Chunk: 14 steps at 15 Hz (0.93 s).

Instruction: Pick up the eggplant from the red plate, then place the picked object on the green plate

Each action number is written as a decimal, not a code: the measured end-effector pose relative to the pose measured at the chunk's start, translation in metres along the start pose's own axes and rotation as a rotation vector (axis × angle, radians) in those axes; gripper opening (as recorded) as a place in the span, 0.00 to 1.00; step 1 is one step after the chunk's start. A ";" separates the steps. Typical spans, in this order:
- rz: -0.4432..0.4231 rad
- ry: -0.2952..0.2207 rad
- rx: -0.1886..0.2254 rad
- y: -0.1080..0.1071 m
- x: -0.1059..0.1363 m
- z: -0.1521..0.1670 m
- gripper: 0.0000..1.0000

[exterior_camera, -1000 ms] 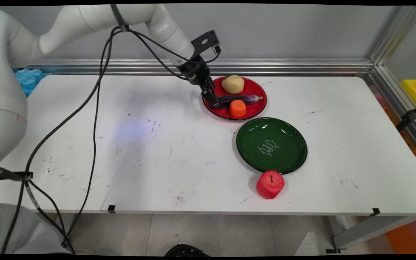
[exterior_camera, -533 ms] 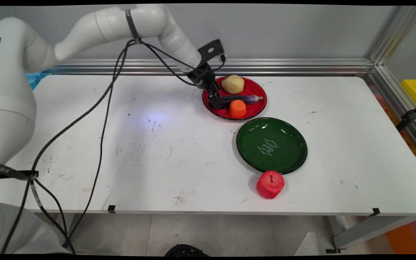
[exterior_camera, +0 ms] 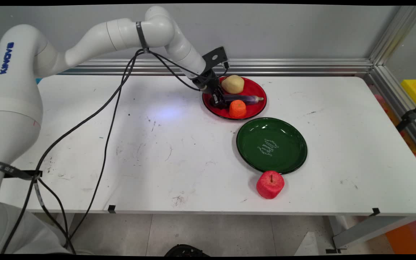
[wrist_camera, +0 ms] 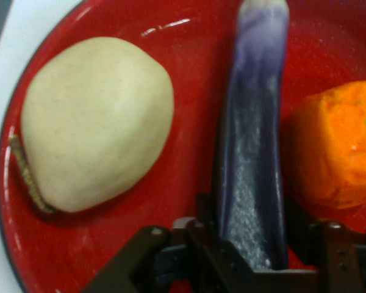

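Observation:
A red plate at the back of the table holds a pale potato, a purple eggplant and an orange fruit. My gripper is down on the plate's left side, at the eggplant's left end. In the hand view the eggplant runs up from between the fingers, and my gripper is shut on it, with a finger pressed to each side. The potato lies to its left and the orange fruit to its right. The eggplant still rests on the red plate.
An empty green plate sits in front of the red one. A red apple stands just beyond its near rim, close to the table's front edge. Black cables hang from the arm over the table's left half.
The gripper has moved right and lower onto the plate, to the eggplant's left end, and its fingers have come together on it. Nothing on the table has shifted.

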 end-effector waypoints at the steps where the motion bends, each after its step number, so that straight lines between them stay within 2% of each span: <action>1: 0.001 -0.002 -0.007 0.001 -0.001 0.001 0.00; 7: 0.001 -0.011 -0.036 0.006 0.000 -0.002 0.00; 14: 0.007 -0.002 -0.039 0.002 0.015 -0.016 0.00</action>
